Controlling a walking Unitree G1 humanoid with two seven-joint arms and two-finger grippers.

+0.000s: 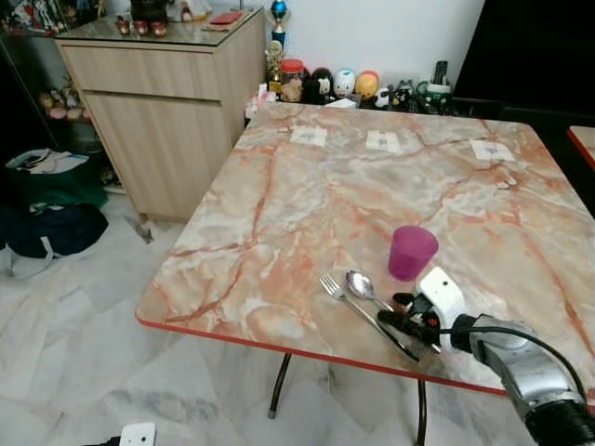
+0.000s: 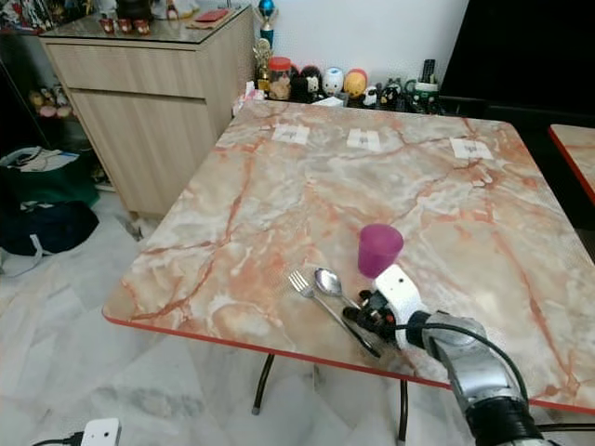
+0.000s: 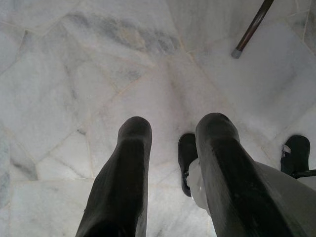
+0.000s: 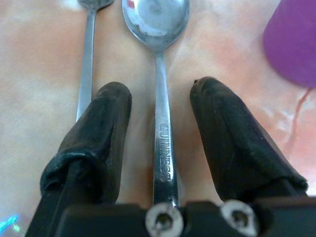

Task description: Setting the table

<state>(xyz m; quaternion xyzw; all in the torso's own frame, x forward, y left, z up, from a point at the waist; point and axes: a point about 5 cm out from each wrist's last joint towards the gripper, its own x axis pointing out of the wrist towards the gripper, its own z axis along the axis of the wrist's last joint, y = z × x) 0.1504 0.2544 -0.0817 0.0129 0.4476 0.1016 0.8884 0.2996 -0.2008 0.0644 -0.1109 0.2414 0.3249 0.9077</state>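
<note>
- Spoon (image 4: 157,74): lies flat on the counter (image 1: 307,195) near its front edge, handle toward the robot, bowl pointing away at about 11 o'clock. In the right wrist view the handle runs straight up the gap between the two fingers (image 4: 96,133).
- Right hand (image 1: 402,318): at the handle end of the spoon, low over the counter surface. Fingers stand apart, one on each side of the handle, not clamped on it.
- Fork (image 1: 358,305): lies just beside the spoon at its 9 o'clock side, roughly parallel, tines away from the robot. Its handle passes outside the near finger.
- Purple cup (image 1: 411,252): stands upright at about 2 o'clock from the spoon bowl, near but apart from the cutlery.
- Left hand (image 3: 170,163): hangs idle over the marble floor (image 3: 74,74), fingers apart, holding nothing.
- Step in hand, as judged: placement or adjustment of the spoon in the place setting.
- Next move, as judged: either close the fingers squarely on the handle to reposition the spoon, or draw straight back along the handle axis. Avoid sideways travel, which would nudge the fork.
- Three paper cards (image 1: 383,141): lie in a row along the far side of the counter, at 12 o'clock.
</note>
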